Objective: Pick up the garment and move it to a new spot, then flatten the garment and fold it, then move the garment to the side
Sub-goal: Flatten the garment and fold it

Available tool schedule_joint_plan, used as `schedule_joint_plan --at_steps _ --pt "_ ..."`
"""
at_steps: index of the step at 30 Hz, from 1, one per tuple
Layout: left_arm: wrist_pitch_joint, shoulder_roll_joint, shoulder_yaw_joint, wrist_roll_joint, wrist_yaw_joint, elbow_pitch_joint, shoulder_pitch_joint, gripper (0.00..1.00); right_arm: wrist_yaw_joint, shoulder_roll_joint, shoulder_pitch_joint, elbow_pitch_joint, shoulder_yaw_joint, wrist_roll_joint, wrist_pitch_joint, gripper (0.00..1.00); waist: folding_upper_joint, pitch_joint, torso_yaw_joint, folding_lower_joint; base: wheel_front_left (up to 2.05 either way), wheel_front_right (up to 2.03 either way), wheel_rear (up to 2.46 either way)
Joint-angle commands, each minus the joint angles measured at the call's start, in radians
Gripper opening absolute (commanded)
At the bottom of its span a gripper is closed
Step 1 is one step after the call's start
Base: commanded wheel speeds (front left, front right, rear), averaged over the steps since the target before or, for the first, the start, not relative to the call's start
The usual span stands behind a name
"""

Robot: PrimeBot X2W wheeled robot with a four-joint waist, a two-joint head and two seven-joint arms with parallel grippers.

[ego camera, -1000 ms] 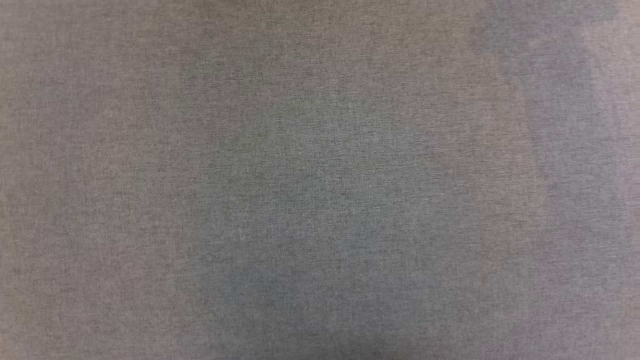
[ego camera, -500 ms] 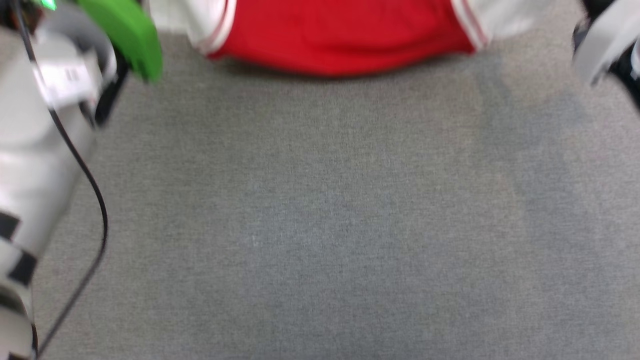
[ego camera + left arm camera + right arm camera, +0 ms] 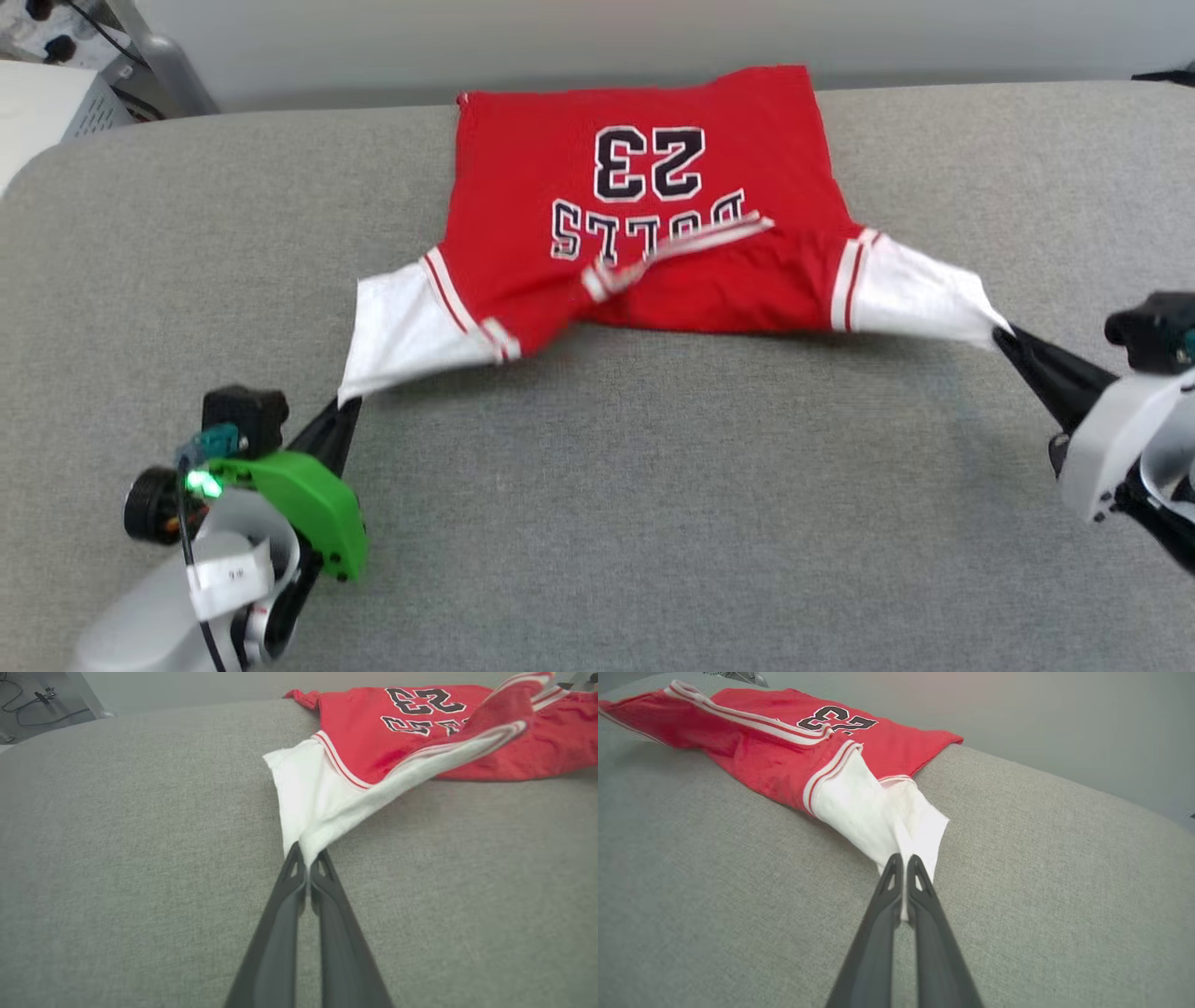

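While the garment [image 3: 644, 280] lies across the upper middle of the head view on the grey cloth-covered tabletop [image 3: 653, 523], its "23" and lettering face up and read upside down, with a striped trim band folded over the letters. At the lower left, the left gripper [image 3: 344, 411] is pinched fully closed on the tip of one white sleeve [image 3: 401, 331]. At the right edge, the right gripper [image 3: 1001, 338] is likewise clamped on the other white sleeve [image 3: 910, 294]. Both sleeves are drawn outward to points.
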Motion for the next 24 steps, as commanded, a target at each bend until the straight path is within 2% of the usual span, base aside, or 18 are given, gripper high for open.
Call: schedule_joint_plan --at_steps 1,5,13,23,24 --pt "-0.006 0.018 0.003 -0.018 0.022 -0.02 0.049 0.0 -0.001 -0.011 0.051 -0.003 -0.025 0.012 -0.013 0.0 0.0 -0.03 0.01 0.0001 0.0 0.0 0.0" --pt "-0.008 0.024 0.01 -0.053 0.058 -0.073 0.147 0.0 -0.001 -0.022 0.194 -0.008 -0.085 0.034 -0.026 0.0 0.0 -0.046 0.019 0.0001 0.0 0.0 0.0" --pt "-0.012 0.058 0.003 -0.048 0.131 -0.114 0.281 0.0 -0.001 -0.018 0.458 -0.042 -0.219 0.049 -0.034 0.0 0.0 -0.074 0.023 0.0001 0.0 0.0 0.0" --pt "-0.015 0.076 0.033 -0.048 0.169 -0.174 0.362 0.0 -0.001 -0.025 0.681 -0.123 -0.369 0.028 0.089 0.0 0.0 -0.06 0.031 0.0001 0.0 0.0 0.0" --pt "-0.015 0.074 0.04 -0.044 0.171 -0.181 0.364 0.0 -0.001 -0.017 0.686 -0.131 -0.389 0.025 0.095 0.1 0.0 -0.058 0.032 0.0001 0.0 0.0 0.0"
